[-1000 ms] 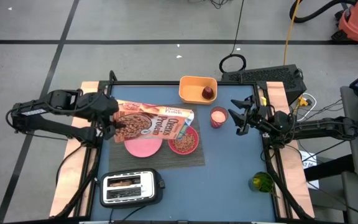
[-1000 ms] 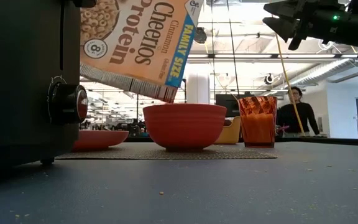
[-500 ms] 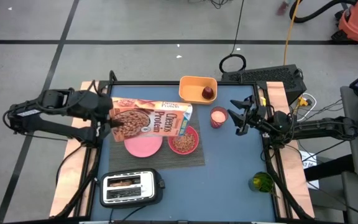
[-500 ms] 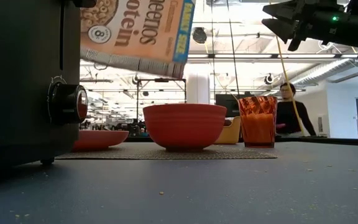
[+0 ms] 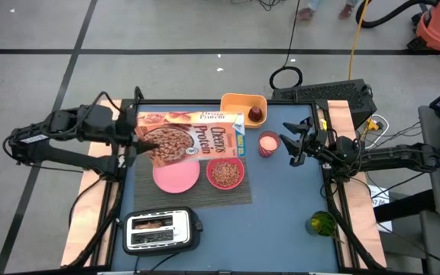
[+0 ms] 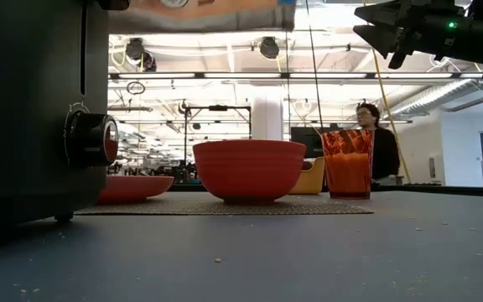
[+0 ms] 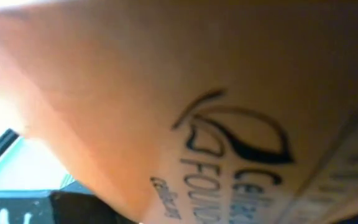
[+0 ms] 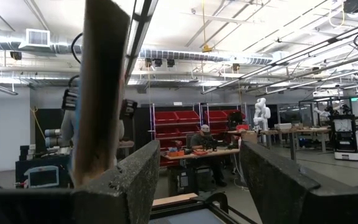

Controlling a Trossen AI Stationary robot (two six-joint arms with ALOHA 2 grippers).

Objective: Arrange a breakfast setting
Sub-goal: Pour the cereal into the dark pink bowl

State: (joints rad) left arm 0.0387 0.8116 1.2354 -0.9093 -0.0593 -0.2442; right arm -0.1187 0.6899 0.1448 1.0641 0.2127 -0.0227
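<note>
Left gripper (image 5: 132, 136) clamped on cereal box (image 5: 193, 135), now lifted back and levelled off above the bowl (image 5: 225, 173) on the placemat (image 5: 239, 196), right gripper (image 5: 290, 143) unmoved, fingers apart, holding nothing, beside the cup (image 5: 268, 143).

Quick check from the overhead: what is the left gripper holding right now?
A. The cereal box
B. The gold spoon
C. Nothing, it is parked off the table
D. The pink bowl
A: in the high view the left gripper is clamped on one end of the cereal box, which is lifted above the placemat while the pink bowl sits full of cereal.
</note>
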